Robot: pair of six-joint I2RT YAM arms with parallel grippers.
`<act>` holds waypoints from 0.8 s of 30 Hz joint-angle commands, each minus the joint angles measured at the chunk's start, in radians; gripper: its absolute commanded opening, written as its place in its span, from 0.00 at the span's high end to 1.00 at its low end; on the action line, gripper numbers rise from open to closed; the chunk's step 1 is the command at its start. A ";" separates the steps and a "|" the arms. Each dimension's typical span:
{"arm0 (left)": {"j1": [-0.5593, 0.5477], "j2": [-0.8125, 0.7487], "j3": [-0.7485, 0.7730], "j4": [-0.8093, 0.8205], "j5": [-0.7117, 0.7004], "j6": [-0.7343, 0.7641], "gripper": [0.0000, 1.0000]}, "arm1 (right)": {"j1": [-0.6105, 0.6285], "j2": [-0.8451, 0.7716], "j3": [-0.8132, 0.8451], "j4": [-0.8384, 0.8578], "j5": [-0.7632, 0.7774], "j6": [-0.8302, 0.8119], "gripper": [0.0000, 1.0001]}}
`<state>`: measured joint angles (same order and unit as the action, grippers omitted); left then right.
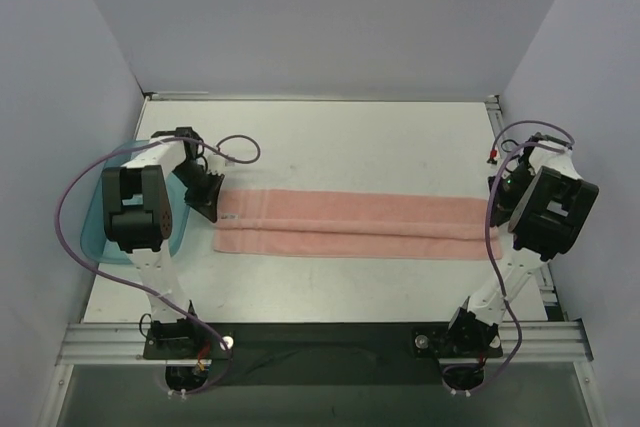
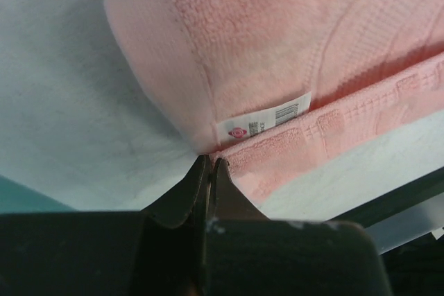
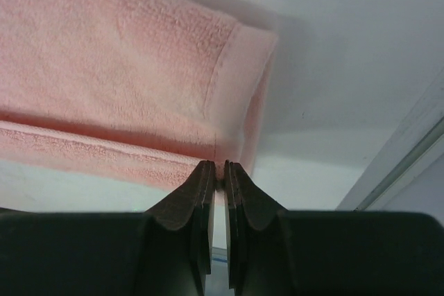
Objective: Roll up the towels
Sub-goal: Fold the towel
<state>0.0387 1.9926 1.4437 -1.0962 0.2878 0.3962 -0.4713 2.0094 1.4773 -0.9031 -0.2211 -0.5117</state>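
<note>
- A white sewn-in label (image 2: 263, 121) on the edge of the towel (image 2: 277, 25) carries a round red logo and a barcode.
- Its small print is too blurred to read.

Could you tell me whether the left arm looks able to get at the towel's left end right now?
Probably yes: the left gripper sits right at that end of the towel, nothing between them, though its jaws are shut.

Teal tray (image 1: 92, 222) half hidden behind left arm (image 1: 135, 209), towel (image 2: 277, 32) label (image 2: 263, 121) print unreadable
</note>
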 commanded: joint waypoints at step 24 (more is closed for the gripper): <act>0.001 -0.185 0.182 -0.209 0.074 0.009 1.00 | -0.044 -0.020 0.087 -0.060 0.009 0.015 1.00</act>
<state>0.0284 1.8877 1.5772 -1.1774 0.3267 0.3508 -0.4911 2.0590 1.5112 -0.8955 -0.2249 -0.4900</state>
